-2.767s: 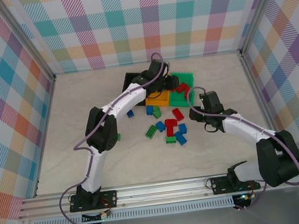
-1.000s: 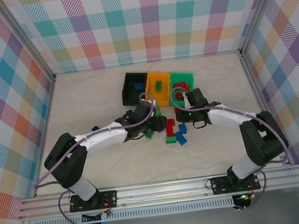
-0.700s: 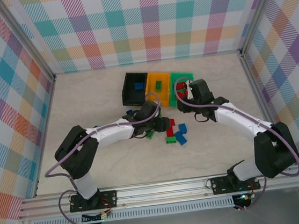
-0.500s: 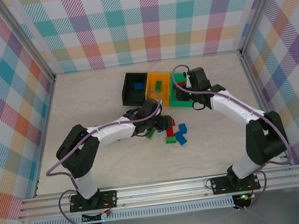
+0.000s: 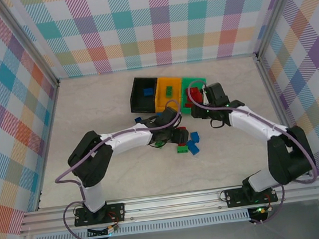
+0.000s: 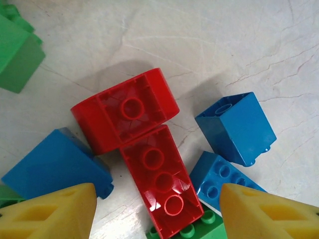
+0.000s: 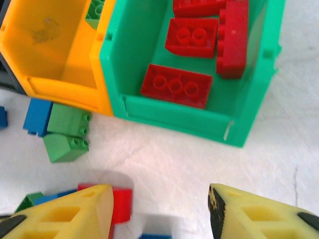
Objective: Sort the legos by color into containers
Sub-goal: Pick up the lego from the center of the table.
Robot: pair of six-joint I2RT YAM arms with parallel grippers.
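Evidently both claws are spread and empty: the left gripper [image 6: 158, 214] straddles a long red lego [image 6: 155, 174] at lower centre, seemingly to pinch it, while the right gripper [image 7: 159, 211] hangs below the green bin [image 7: 174, 122], where red legos [image 7: 175, 85] collect at upper centre.

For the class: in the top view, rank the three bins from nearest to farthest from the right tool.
1. Green bin, just ahead of the right tool.
2. Orange-yellow bin, middle of the row.
3. Black bin, far left end.
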